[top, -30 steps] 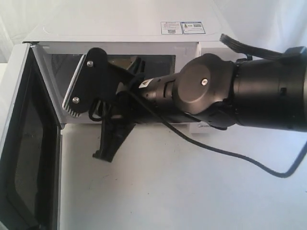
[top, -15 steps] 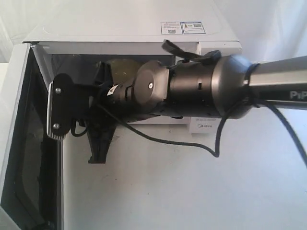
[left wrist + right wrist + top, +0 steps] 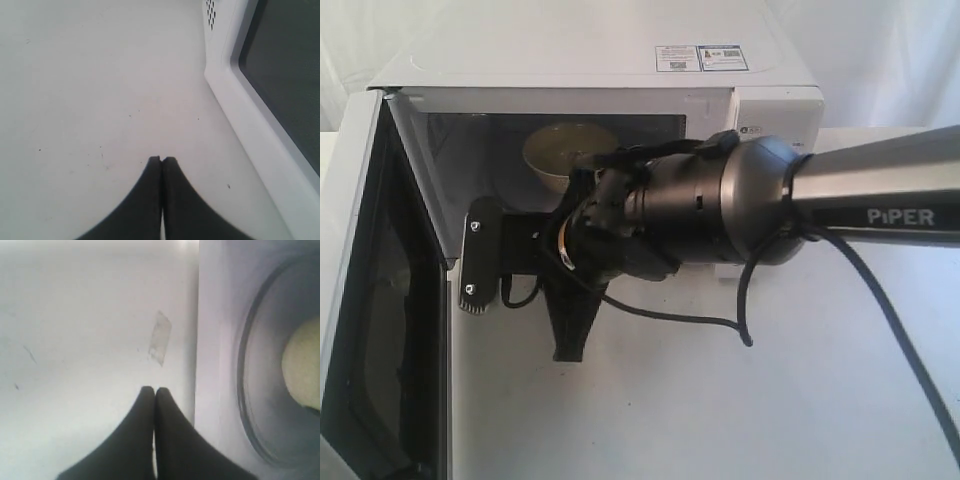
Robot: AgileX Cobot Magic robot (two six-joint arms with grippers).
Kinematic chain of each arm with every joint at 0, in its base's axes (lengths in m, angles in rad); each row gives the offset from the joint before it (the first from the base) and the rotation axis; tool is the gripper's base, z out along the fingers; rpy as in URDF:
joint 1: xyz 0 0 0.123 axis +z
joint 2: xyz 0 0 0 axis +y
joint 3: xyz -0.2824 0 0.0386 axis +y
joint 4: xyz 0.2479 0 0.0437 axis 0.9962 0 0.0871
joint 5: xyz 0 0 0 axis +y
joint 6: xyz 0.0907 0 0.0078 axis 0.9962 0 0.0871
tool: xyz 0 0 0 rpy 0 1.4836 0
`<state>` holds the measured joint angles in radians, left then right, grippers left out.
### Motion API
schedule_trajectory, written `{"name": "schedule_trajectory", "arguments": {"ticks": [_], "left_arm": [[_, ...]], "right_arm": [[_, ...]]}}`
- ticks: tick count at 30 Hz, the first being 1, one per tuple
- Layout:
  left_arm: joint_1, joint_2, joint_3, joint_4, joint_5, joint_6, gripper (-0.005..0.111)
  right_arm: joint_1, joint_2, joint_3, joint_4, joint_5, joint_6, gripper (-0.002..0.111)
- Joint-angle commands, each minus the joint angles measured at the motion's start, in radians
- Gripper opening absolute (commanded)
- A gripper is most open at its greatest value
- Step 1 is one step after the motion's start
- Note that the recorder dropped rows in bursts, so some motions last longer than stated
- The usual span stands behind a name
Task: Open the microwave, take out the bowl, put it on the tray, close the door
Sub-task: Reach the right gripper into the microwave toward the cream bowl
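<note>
The exterior camera sits high in front of the microwave [image 3: 620,70] and looks down at its opened front and the near counter [image 3: 720,420]. The right arm [image 3: 750,200] crosses close under the lens. The left wrist camera hangs low over the counter and shares the door [image 3: 370,300] with the exterior view. The right wrist camera looks past its touching jaws into the cavity and shares the bowl [image 3: 565,150].

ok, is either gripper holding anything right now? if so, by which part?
Nothing is held. The left gripper and the right gripper are both shut with nothing between the fingertips. The bowl sits inside the microwave, ungripped.
</note>
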<state>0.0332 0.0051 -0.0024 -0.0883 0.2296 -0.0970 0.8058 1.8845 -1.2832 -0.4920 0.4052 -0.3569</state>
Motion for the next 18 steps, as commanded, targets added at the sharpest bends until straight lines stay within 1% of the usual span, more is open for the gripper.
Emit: {"name": "schedule_trajectory", "arguments": {"ticks": [1,2,7,9,11,15,18], "left_arm": [[0.003,-0.005,0.002,-0.008,0.002,-0.001,0.0],[0.003,-0.005,0.002,-0.008,0.002,-0.001,0.0],[0.003,-0.005,0.002,-0.008,0.002,-0.001,0.0],[0.003,-0.005,0.002,-0.008,0.002,-0.001,0.0],[0.003,-0.005,0.002,-0.008,0.002,-0.001,0.0],[0.003,-0.005,0.002,-0.008,0.002,-0.001,0.0],[0.003,-0.005,0.002,-0.008,0.002,-0.001,0.0]], "right_arm": [[0.044,0.026,-0.002,-0.467,0.105,0.412,0.0],[0.047,0.041,-0.002,-0.598,0.1,0.514,0.0],[0.047,0.072,-0.011,-0.713,0.04,0.525,0.0],[0.047,0.084,-0.022,-0.745,0.03,0.57,0.0],[0.047,0.108,-0.04,-0.806,0.042,0.641,0.0],[0.047,0.142,-0.057,-1.008,0.142,0.812,0.0],[0.047,0.144,-0.061,-1.073,0.133,0.835,0.0]]}}
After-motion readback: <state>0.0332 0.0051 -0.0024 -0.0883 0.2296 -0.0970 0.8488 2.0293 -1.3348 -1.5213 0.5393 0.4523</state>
